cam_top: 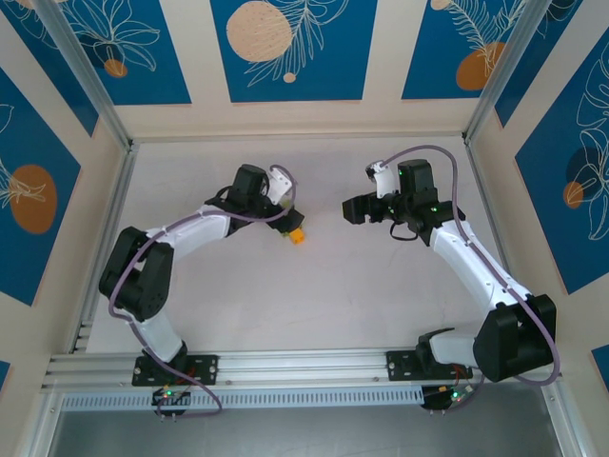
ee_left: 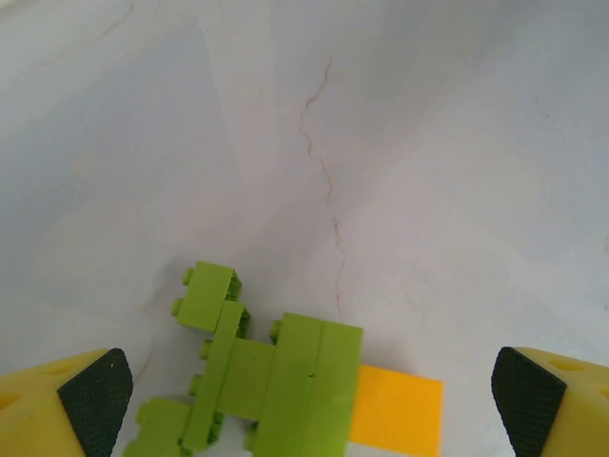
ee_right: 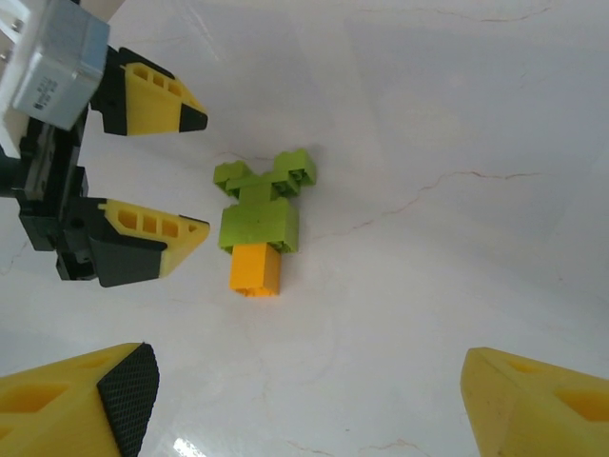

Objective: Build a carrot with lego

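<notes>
Left claw (ee_right: 198, 173): spread to its widest and holding nothing. Its two yellow fingers flank the carrot, and their tips are well above the counter. In the left wrist view the black pads (ee_left: 93, 400) sit at the two lower corners, with the carrot low between them and touching neither.

Right claw (ee_right: 309, 400): also spread wide and empty, with its fingers at the bottom corners of its own view, apart from the carrot.

The carrot lies flat on the white counter, between the two claws and closer to the left one. It has a forked lime-green top, a broader green block below it, and one orange brick as the tip.

Hidden or cut off: the left wrist view crops the lower edge of the carrot. In the top view the carrot is very small, mostly an orange speck beside the left claw, and its green bricks are hard to make out.

The right wrist view shows the carrot whole, together with the left claw seen from outside.
</notes>
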`<state>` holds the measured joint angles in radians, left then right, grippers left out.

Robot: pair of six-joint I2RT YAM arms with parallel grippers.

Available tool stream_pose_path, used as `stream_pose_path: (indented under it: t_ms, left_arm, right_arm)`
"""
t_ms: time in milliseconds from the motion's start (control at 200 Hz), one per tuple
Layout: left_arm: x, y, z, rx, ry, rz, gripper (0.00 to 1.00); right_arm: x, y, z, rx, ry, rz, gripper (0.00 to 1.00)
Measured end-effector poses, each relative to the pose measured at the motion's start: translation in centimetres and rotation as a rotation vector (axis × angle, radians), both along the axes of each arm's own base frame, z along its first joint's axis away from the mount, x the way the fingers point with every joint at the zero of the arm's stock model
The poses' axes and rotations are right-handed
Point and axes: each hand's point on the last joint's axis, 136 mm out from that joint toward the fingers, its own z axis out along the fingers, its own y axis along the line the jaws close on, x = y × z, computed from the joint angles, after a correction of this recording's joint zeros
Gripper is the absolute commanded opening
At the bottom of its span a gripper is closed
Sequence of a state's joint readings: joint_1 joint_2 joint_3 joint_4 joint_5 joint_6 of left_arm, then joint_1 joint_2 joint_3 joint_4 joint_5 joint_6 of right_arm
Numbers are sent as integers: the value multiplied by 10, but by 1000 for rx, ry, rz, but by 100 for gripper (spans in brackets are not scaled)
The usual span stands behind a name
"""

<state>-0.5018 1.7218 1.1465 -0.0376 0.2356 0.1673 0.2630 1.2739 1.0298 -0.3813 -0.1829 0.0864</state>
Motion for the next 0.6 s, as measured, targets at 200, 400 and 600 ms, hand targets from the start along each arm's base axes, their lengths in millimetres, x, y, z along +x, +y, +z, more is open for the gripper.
stream_pose_path:
  t_ms: [200,400,600]
  left_arm:
    - [3,27,32,-9,-121,105,99]
    - [-2,138,14,92,-251,498,99]
    - [-19,221,-29,195,-249,741,99]
  right_arm:
    - [5,-11,-17,-36,-12,-70,85]
    - [17,-81,-79,-234,-99,-399,88]
    - [11,-136,-137,-347,-137,-576,88]
